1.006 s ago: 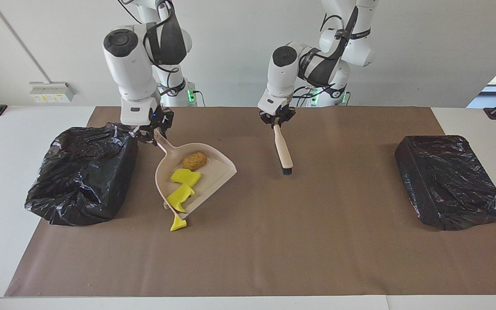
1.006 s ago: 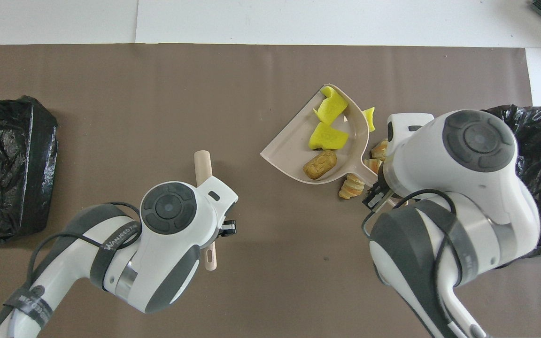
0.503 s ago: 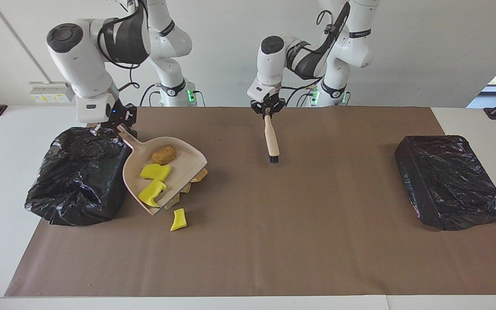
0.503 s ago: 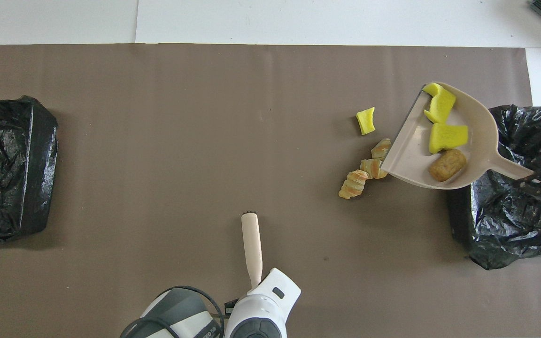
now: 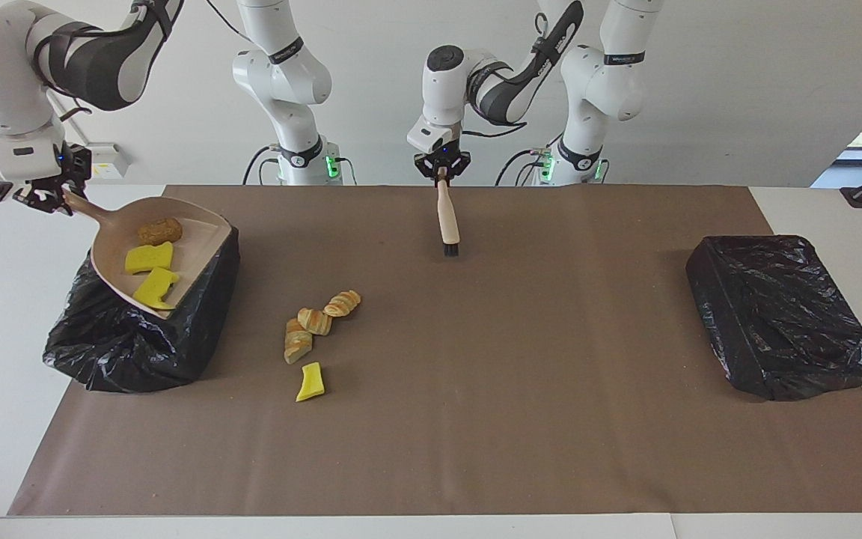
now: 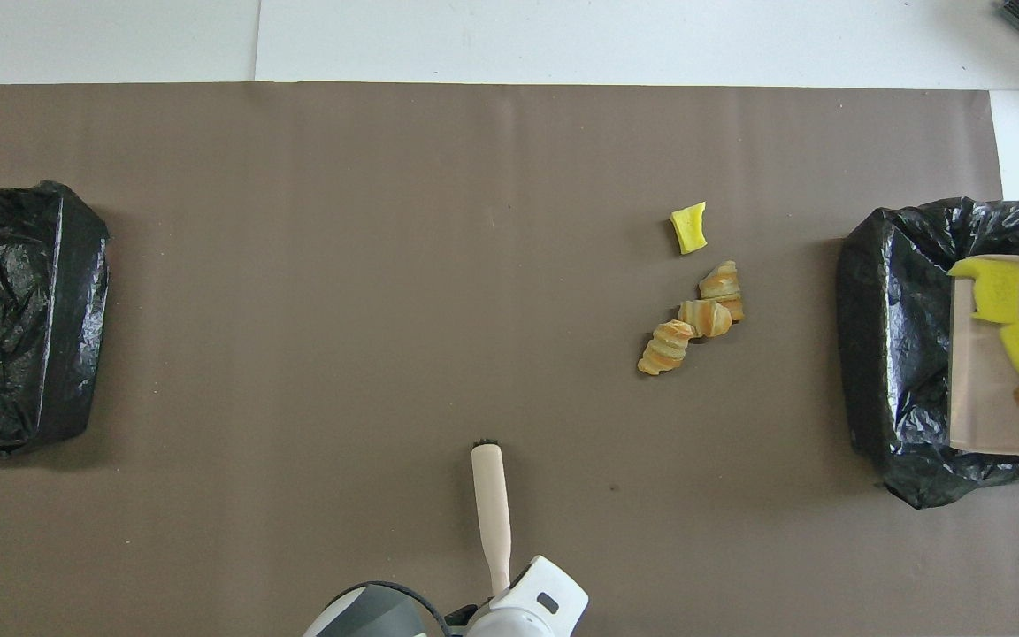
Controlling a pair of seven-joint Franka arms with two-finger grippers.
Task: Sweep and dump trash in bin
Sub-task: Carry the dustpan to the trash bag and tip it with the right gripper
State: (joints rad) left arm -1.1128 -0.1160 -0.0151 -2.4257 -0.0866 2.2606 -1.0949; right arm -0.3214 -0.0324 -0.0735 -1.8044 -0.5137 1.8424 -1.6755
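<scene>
My right gripper point(image 5: 52, 196) is shut on the handle of the pale pink dustpan point(image 5: 195, 251), which hangs tilted over the open black-bagged bin point(image 5: 139, 329) at the right arm's end. In the pan lie two yellow chunks point(image 5: 148, 259) and a brown bun point(image 5: 160, 230). Seen from above, the dustpan point(image 6: 983, 411) covers part of the bin point(image 6: 885, 354). On the mat lie three croissants point(image 5: 316, 320) and one yellow chunk point(image 5: 310, 382), beside the bin toward the middle. My left gripper point(image 5: 442, 174) is shut on a wooden brush point(image 5: 446, 217), bristles down, over the mat's near edge.
A second black-bagged bin point(image 5: 783, 314) sits at the left arm's end of the table. The brown mat point(image 5: 521, 419) covers most of the tabletop. The brush point(image 6: 492, 504) points away from the robots.
The right arm lifted the dustpan off the mat and carried it over the bin, leaving three croissants and one yellow chunk on the mat. The left arm drew the brush back toward the robots.
</scene>
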